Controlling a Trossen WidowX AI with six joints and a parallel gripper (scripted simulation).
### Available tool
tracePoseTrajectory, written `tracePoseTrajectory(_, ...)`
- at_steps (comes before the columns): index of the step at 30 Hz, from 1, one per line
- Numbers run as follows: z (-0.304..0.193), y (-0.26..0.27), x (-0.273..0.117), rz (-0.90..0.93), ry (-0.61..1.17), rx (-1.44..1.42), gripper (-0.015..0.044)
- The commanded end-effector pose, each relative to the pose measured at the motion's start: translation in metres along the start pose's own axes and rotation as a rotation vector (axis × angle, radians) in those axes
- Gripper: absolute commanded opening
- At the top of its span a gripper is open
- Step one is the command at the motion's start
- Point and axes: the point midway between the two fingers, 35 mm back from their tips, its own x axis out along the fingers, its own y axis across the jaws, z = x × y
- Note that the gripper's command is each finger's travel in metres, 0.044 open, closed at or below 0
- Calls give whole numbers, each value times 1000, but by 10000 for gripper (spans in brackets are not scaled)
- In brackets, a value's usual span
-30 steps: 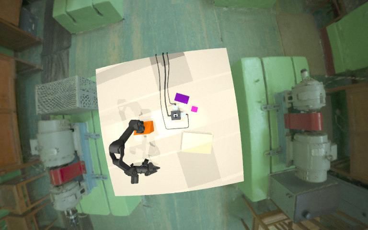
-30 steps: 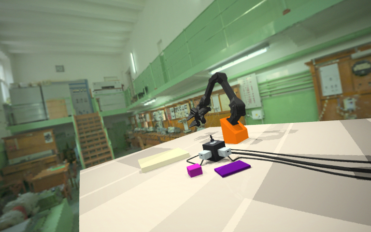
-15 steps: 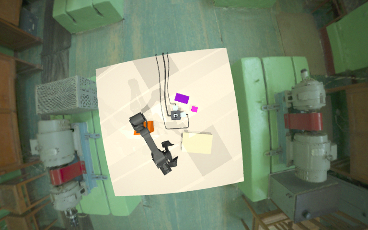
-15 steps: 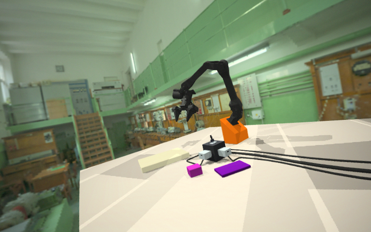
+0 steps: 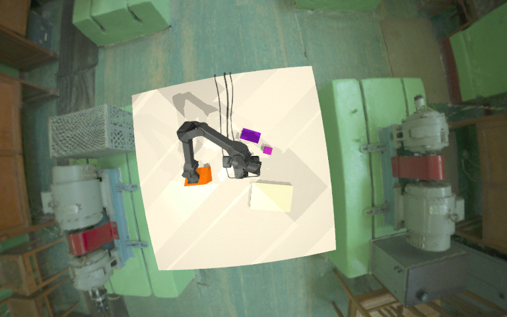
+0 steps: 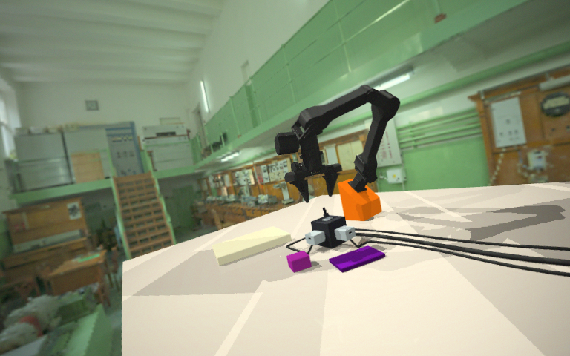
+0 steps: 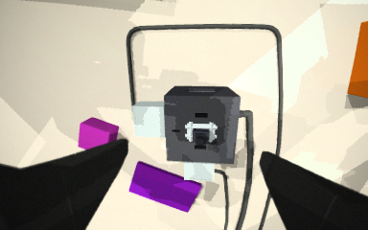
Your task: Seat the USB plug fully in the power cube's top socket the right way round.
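The black power cube (image 6: 329, 239) (image 7: 179, 149) stands on the table; the arm hides it in the top view. The USB plug (image 6: 324, 213) (image 7: 201, 138) stands up from its top socket, a dark stem with a pale piece at its foot. How deep it sits and which way round it is cannot be told. Two pale plugs sit in the cube's sides, one (image 6: 315, 237) (image 7: 149, 121) and the other (image 6: 345, 233) (image 7: 198, 172). My gripper (image 6: 318, 198) (image 7: 194, 151) is open and empty, pointing down above the cube, its fingertips higher than the plug and wide apart.
A purple slab (image 5: 250, 135) (image 6: 357, 259) (image 7: 165, 188) and a magenta block (image 5: 267, 150) (image 6: 298, 262) (image 7: 98, 134) lie near the cube. A cream box (image 5: 270, 197) (image 6: 251, 245) lies beyond it. Black cables (image 5: 227, 108) (image 6: 462, 246) (image 7: 280, 96) loop around the cube. The arm's base is orange (image 5: 204, 174) (image 6: 362, 206) (image 7: 359, 64).
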Motion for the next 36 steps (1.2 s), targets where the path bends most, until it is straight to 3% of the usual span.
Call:
tracePoseTrajectory(1, -8, -6, 2, -28, -16, -64, 440)
tracePoseTrajectory(36, -7, -5, 31, -27, -15, -64, 440)
